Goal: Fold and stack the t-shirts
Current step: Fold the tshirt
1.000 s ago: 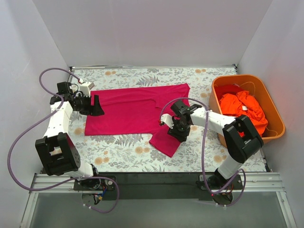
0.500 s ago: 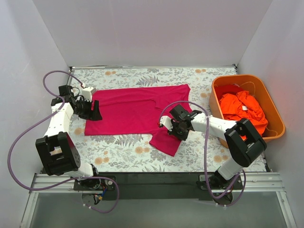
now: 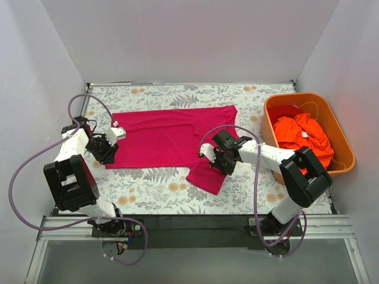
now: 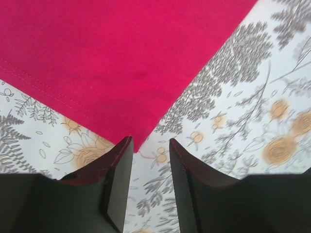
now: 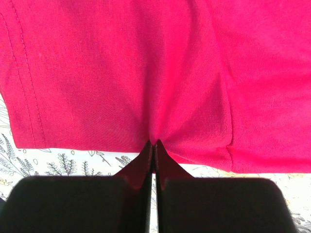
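A magenta t-shirt point(image 3: 160, 136) lies spread flat on the flower-patterned table, one sleeve pointing toward the near edge. My left gripper point(image 3: 108, 155) is at the shirt's near-left corner. In the left wrist view its jaws point(image 4: 149, 141) stand apart, and the corner tip of the shirt point(image 4: 112, 63) lies just at the left fingertip, with bare table between the fingers. My right gripper point(image 3: 218, 161) is at the shirt's near edge beside the sleeve, shut point(image 5: 154, 141) on a pinch of magenta cloth point(image 5: 146, 63) that puckers toward the tips. Orange-red t-shirts point(image 3: 302, 133) lie crumpled in the tub.
The rigid orange tub point(image 3: 345, 145) stands at the right side of the table, close to the right arm's elbow. White walls close in the table at the left, back and right. The patterned cloth point(image 3: 154, 189) shows in front of the shirt.
My left gripper moved along the shirt's left edge to its near-left corner and its jaws narrowed. The right gripper closed on the cloth near the sleeve.
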`<move>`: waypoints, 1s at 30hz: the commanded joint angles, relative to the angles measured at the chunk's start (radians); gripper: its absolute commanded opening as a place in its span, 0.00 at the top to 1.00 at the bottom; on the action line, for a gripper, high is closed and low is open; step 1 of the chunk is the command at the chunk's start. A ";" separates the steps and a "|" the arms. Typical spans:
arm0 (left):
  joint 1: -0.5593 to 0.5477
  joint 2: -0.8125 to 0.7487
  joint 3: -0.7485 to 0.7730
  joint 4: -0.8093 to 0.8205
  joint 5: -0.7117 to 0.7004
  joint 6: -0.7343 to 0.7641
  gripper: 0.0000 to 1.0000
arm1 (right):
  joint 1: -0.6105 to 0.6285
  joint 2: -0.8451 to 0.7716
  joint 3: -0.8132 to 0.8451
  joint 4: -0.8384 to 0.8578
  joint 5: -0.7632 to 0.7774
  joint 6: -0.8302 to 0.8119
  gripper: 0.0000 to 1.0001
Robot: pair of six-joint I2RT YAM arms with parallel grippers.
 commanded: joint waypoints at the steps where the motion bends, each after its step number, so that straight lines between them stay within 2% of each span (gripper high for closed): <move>1: 0.028 0.011 -0.013 -0.017 -0.046 0.287 0.64 | -0.016 0.036 0.017 -0.047 -0.038 -0.006 0.99; 6: 0.035 0.023 -0.053 0.018 -0.063 0.372 0.62 | -0.033 0.032 0.030 -0.068 -0.056 0.000 0.99; 16: 0.035 0.051 -0.173 0.148 -0.071 0.395 0.63 | -0.050 0.018 0.043 -0.097 -0.105 -0.012 0.99; 20: 0.035 0.049 -0.226 0.185 -0.102 0.399 0.69 | -0.050 0.004 0.034 -0.113 -0.128 -0.019 0.99; 24: 0.037 0.029 -0.265 0.199 -0.103 0.390 0.80 | -0.050 -0.022 0.014 -0.125 -0.157 -0.021 0.99; 25: 0.038 0.020 -0.277 0.202 -0.103 0.389 0.88 | -0.050 -0.031 0.004 -0.130 -0.165 -0.024 0.99; 29: 0.043 -0.005 -0.288 0.201 -0.089 0.385 1.00 | -0.050 -0.059 -0.009 -0.145 -0.179 -0.033 0.99; 30: 0.049 -0.011 -0.282 0.198 -0.082 0.378 1.00 | -0.052 -0.063 -0.004 -0.149 -0.179 -0.035 0.99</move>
